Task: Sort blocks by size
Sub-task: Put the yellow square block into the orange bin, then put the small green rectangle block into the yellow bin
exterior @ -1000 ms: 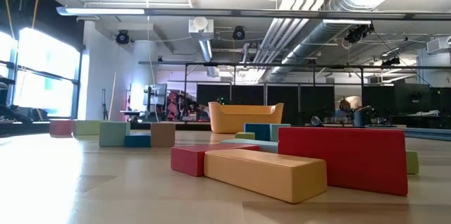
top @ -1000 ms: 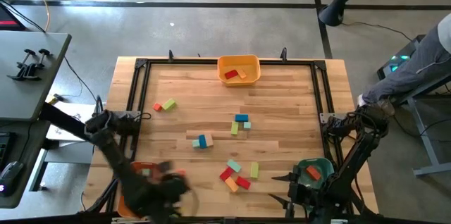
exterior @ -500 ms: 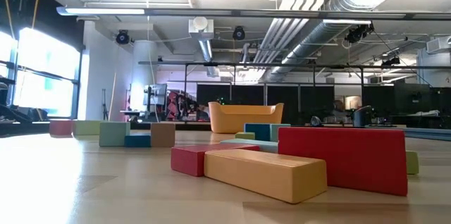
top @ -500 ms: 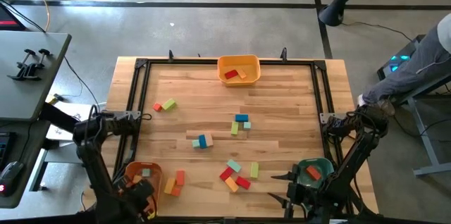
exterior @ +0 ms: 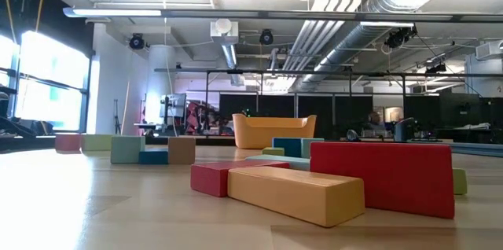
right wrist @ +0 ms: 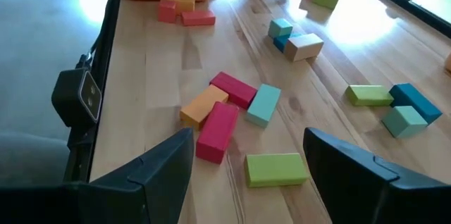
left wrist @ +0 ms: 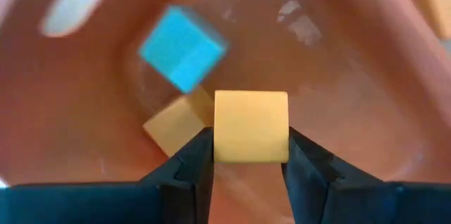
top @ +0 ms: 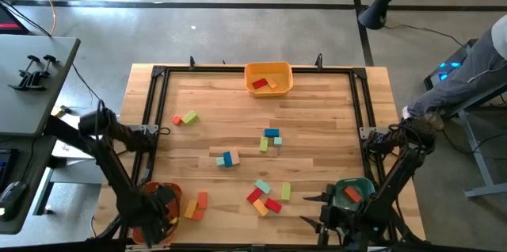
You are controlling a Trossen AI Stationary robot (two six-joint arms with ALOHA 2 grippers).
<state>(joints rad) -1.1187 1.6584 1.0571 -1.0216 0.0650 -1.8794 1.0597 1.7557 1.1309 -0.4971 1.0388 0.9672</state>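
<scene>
High view shows the wooden table with black rails, and the left gripper is down over the orange bin at the near left corner of the table. From the left wrist view, its two dark fingers press on both sides of a small yellow-orange cube, so the pincer is only partly closed and it has this cube in its hold, inside the bin. Under it, on the bin floor, a blue cube and another yellow-orange cube are lying. Just beside the orange bin, on the table, there are three short blocks, one yellow-orange and two red-orange. The right gripper waits at the near right side, next to the teal bin, and its fingers stand wide apart with nothing between them. In front of it lies a small group of blocks: a red bar, an orange block, a second red block, a teal block and a green block. More blocks are spread in the middle of the table, a blue one and a teal one, and a red and green pair lies toward the left rail. A yellow bin at the far edge has a red block and an orange block inside. A person's leg is at the right, off the table.
</scene>
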